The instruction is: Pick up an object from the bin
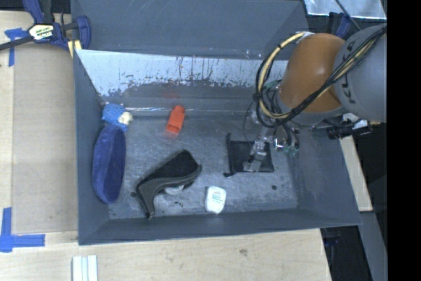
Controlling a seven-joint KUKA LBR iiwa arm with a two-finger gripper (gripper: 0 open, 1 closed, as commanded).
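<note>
Grey metal bin (pixel 197 23): sheet-metal walls sloping down to a flat floor, dull and matt, the far wall scuffed bright and streaked with dark, rust-coloured vertical scratches, the floor speckled with small dark marks. Reaching in from the right, the arm (pixel 371 76), smooth pale grey casing, with a rounded, glossy orange-brown cover (pixel 316 72) at the wrist and a loop of yellow and black cables (pixel 266 79) hanging round it. Below the cover, the jaws, small metal parts low over the right half of the floor; cannot tell whether apart or together. Along the left wall, a long blue soft-looking thing (pixel 108 164), rounded and padded, narrowing at the far end to a paler blue knob (pixel 118 116) with a yellowish-white patch. In the near middle, a black high-heeled shoe (pixel 170 176) lying on its side, smooth matt upper, thin heel pointing toward the near-left corner, something pale at the opening. Directly beneath the jaws, a flat black square thing (pixel 238 153): thin, straight-edged, matt, lying on the floor in the right half, well apart from the shoe; cannot tell whether touched by the jaws. Near the far wall, a small orange block (pixel 175 120), plain and angular, apart from everything else. Smallest, by the near wall just right of the shoe, a white rounded-rectangular thing (pixel 215 199) with a pale label on top, print too small to read.
</note>
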